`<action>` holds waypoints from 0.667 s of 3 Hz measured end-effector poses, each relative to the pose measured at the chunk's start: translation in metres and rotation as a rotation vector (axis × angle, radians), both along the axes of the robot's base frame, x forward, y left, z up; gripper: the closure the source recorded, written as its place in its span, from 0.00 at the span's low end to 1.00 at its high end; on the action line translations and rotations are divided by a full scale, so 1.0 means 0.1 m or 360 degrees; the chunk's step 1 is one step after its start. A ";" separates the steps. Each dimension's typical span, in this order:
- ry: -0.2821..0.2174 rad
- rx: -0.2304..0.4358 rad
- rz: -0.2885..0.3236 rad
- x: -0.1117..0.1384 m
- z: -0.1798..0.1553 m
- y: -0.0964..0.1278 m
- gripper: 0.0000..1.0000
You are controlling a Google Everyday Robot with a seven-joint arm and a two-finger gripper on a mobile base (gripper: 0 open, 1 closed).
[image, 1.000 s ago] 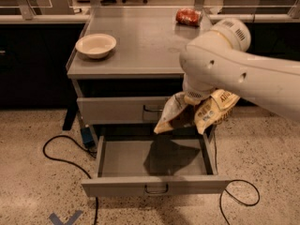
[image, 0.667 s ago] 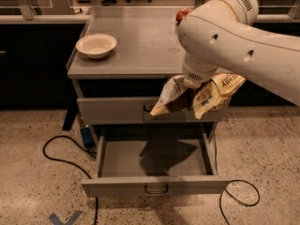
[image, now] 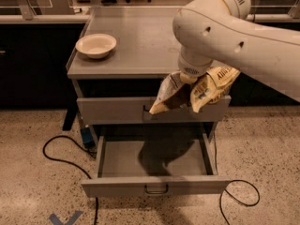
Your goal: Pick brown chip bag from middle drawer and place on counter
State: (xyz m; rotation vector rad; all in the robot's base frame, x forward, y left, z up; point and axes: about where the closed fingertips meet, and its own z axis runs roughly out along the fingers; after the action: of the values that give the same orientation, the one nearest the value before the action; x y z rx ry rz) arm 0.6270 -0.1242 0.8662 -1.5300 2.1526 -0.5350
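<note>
The end effector [image: 189, 79] holds the brown chip bag [image: 210, 87] over the middle drawer [image: 121, 159], before the counter [image: 140, 43].

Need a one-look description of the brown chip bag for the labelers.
Find the grey metal cabinet with the middle drawer pulled open. The brown chip bag hangs in front of the closed drawer above it, gripped from above by the white arm's end effector. It alone is crinkled tan-and-brown foil and touches no surface, unlike the white bowl on the counter.

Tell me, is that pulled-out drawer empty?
Empty: the middle drawer shows only bare floor and shadow. The gripper, above it, holds the brown chip bag.
</note>
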 end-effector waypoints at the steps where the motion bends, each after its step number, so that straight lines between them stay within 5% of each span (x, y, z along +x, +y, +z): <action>1: -0.0152 -0.0124 0.0075 0.31 0.65 0.20 1.00; 2: -0.0394 -0.0303 0.0112 0.47 1.72 0.42 1.00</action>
State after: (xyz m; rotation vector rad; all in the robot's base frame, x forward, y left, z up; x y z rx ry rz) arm 0.6737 -0.0819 1.0379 -1.5395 1.8977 -0.8773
